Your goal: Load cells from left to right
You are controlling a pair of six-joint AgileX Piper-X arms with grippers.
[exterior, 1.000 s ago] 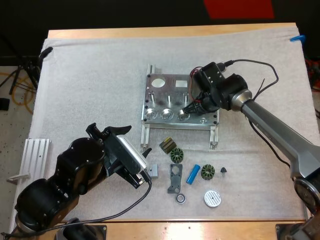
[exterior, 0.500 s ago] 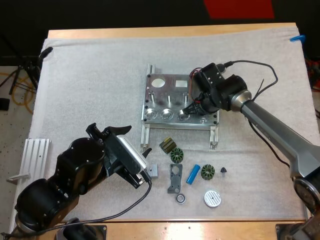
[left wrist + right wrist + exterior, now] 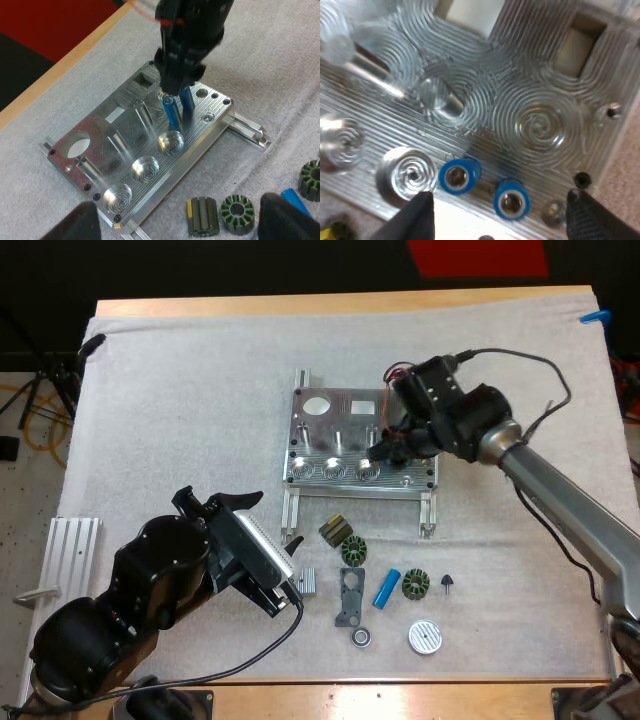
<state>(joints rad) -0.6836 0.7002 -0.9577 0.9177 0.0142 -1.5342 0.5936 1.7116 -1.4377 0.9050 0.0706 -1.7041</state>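
Both grippers stand wide open: the right gripper (image 3: 180, 87) hovers just above two blue cells (image 3: 172, 112) upright in the fixture (image 3: 125, 145), right of three empty pockets (image 3: 142, 167); the left gripper (image 3: 177, 222) hangs well apart, near a spare cell (image 3: 387, 587) on the mat (image 3: 180, 420).

Table (image 3: 300, 303): wood, pale edge showing at the far and near sides. Mat (image 3: 180, 390): white, textured, covering nearly the whole top. Beyond the far side: dark space (image 3: 200, 265), red strip (image 3: 478, 255). Floor (image 3: 25, 500) (left of the table): pale, speckled, with yellow cable (image 3: 22, 405) and black stand (image 3: 55, 375). Blue tape (image 3: 595, 316): mat's far right corner.
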